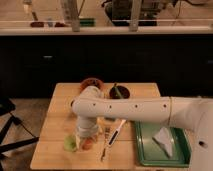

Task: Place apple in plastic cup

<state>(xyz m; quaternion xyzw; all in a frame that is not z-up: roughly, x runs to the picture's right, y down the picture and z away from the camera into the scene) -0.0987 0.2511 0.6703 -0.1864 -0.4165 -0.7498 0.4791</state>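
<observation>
The apple [89, 144], small and orange-red, is held in my gripper above the wooden table's front left. My gripper [86, 139] points straight down around the apple, at the end of the white arm [130, 109] that reaches in from the right; the apple is partly hidden under it. A small pale green thing [70, 143] stands just left of the apple, touching or nearly touching the gripper. I cannot tell whether this is the plastic cup; no clear walled tumbler stands out elsewhere.
A reddish-brown bowl [92, 83] and a dark bowl [120, 92] sit at the table's back. A long white utensil [116, 134] and a fork [105, 146] lie right of the apple. A green tray [150, 150] holding a white cloth [164, 139] is at the front right.
</observation>
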